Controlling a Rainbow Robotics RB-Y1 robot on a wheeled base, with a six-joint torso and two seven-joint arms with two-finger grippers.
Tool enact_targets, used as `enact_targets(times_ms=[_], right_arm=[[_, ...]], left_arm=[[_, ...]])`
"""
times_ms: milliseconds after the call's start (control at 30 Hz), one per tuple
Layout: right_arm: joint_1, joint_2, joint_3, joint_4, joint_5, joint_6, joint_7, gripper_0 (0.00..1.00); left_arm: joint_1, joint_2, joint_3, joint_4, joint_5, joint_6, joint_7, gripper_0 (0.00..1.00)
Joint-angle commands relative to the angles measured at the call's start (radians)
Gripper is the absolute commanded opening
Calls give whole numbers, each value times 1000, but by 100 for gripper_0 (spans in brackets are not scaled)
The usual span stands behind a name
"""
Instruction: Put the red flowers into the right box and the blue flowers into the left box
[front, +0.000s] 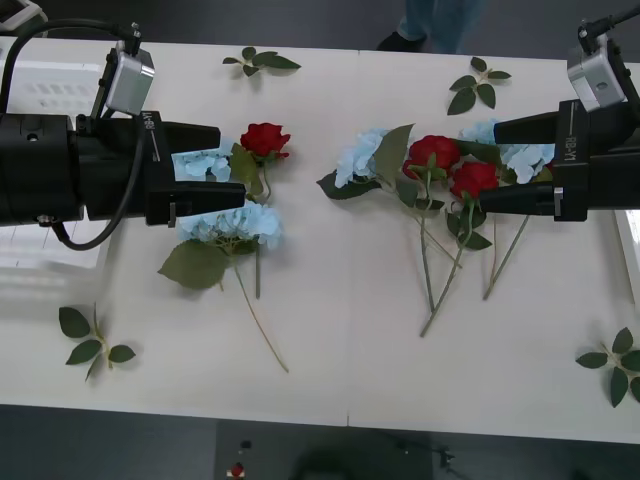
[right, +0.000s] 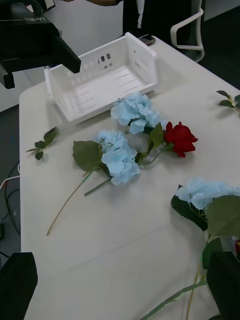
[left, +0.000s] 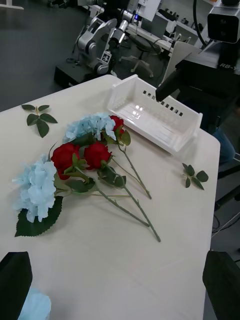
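Observation:
Near my left gripper, which is open, lie a red rose and two blue flowers. The right wrist view shows them too: the rose and the blue clusters. My right gripper is open beside two red roses and blue flowers. In the left wrist view these roses lie with blue clusters, and a further red bloom peeks out behind one. The left box sits behind my left arm. The right box shows as a rim.
Loose green leaf sprigs lie at the back, the back right, the front left and the front right. The table's front edge is near. Bare tabletop lies between the two flower groups.

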Motion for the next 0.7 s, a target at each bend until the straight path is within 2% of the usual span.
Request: enact_targets(times_ms=[33, 133, 167, 333, 533, 700], right_arm=[[50, 36, 47, 2, -11, 1, 24, 100], [42, 22, 61, 7, -31, -20, 27, 100], [41, 17, 62, 7, -36, -26, 27, 100], [27, -7, 61, 7, -57, -55, 31, 100], [16, -32, 61, 7, -67, -98, 50, 100], [18, -58, 61, 7, -64, -144, 66, 100]], left_arm=[[3, -9, 5, -6, 0, -5, -49, 100], [3, -9, 5, -6, 0, -5, -49, 100], [57, -51, -33, 17, -2, -3, -49, 100], [86, -152, -15, 80, 21, 15, -54, 100], [31, -164, -10, 160, 6, 36, -49, 100], [-58, -158, -10, 289, 9, 107, -31, 100]])
